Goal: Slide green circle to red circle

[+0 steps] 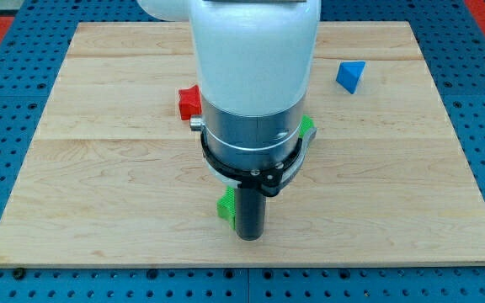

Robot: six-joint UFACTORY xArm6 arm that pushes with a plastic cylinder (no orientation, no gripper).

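The arm's white and grey body fills the middle of the view and hides much of the board. My tip (249, 236) is at the lower end of the dark rod, near the view's bottom centre. A green block (225, 206) shows only as a sliver touching the rod's left side, just above my tip; its shape cannot be made out. A red block (189, 103) shows partly at the arm's left edge, higher up; its shape is unclear. Another green piece (308, 128) peeks out at the arm's right edge.
A blue triangular block (351, 76) lies at the view's upper right on the wooden board (99, 185). Blue pegboard surrounds the board on all sides.
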